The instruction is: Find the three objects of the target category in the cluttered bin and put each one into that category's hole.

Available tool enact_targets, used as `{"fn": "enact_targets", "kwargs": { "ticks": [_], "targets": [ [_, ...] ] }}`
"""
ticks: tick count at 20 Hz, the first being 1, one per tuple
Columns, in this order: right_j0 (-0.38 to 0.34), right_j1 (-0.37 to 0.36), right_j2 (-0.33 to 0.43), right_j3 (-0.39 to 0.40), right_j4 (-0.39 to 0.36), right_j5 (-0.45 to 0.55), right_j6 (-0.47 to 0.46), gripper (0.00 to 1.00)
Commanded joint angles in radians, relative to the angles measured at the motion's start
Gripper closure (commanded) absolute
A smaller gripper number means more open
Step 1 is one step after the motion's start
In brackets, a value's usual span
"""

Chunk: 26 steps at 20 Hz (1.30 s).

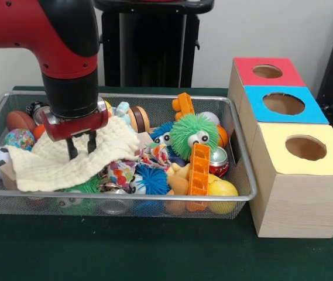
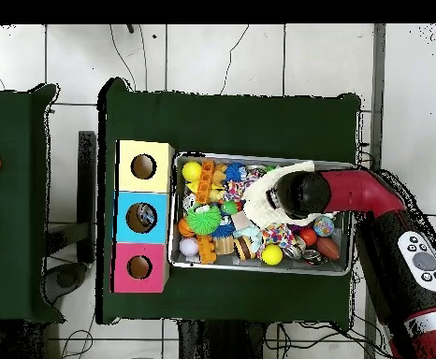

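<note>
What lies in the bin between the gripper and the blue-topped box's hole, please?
In the front view, past the gripper on the cream cloth lie a green fuzzy googly-eyed toy, an orange ladder piece and the bin's wall, before the hole.

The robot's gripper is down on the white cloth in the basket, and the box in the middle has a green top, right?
Nearly. The gripper is down on the white cloth in the basket, but the middle box has a blue top, not green. The front view shows it between the red and yellow ones.
</note>
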Motion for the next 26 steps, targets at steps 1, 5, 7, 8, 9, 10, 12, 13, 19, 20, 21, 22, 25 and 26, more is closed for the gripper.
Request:
{"fn": "enact_targets", "kwargs": {
  "ticks": [1, 5, 7, 8, 9, 10, 12, 13, 19, 20, 21, 22, 25, 26],
  "targets": [
    [0.033, 0.090, 0.013, 0.022, -0.077, -0.073, -0.164, 1.00],
    [0.043, 0.077, 0.019, 0.031, -0.066, -0.044, -0.184, 1.00],
    [0.049, 0.061, 0.028, 0.050, -0.055, -0.043, -0.176, 1.00],
    [0.052, 0.054, 0.031, 0.060, -0.049, -0.044, -0.168, 1.00],
    [0.055, 0.048, 0.034, 0.066, -0.042, -0.042, -0.162, 1.00],
    [0.058, 0.037, 0.036, 0.078, -0.032, -0.040, -0.149, 1.00],
    [0.064, 0.010, 0.045, 0.107, -0.003, -0.029, -0.120, 1.00],
    [0.066, -0.003, 0.051, 0.122, 0.012, -0.023, -0.110, 1.00],
    [0.092, -0.054, 0.079, 0.196, 0.122, -0.005, -0.003, 1.00],
    [0.100, -0.061, 0.080, 0.204, 0.138, -0.003, 0.009, 1.00],
    [0.105, -0.066, 0.081, 0.210, 0.149, -0.004, 0.013, 1.00],
    [0.111, -0.070, 0.081, 0.217, 0.160, -0.005, 0.017, 1.00],
    [0.122, -0.082, 0.085, 0.240, 0.194, -0.015, 0.025, 1.00],
    [0.126, -0.084, 0.087, 0.245, 0.204, -0.021, 0.028, 1.00]
  ]
}}
